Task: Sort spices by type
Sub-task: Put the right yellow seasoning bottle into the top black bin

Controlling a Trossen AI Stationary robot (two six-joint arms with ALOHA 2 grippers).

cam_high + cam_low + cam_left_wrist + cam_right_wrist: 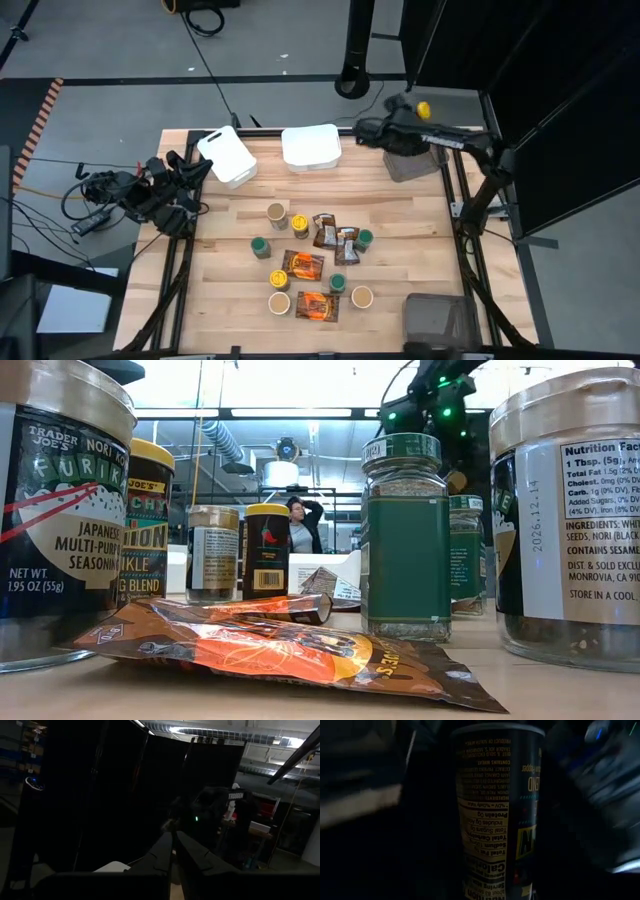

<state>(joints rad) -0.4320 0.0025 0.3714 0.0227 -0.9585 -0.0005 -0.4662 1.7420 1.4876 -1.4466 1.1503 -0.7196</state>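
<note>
High view: my right claw [400, 115] grips a yellow-lidded spice jar [424, 108] over the grey bin [412, 160] at the worktop's far right corner; my left claw [200, 170], fingers shut and empty, waits at the left edge.

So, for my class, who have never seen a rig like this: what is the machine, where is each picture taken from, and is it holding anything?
Two dark robot arms work at a wooden table. One camera looks straight down, one sits at table height among the spice jars and foil packets, and one rides each wrist. The right gripper, at the table's far right corner, holds a yellow-lidded jar; its label fills that wrist's picture. The left gripper, shut and empty, waits at the left edge. Two white tubs stand at the back.
</note>
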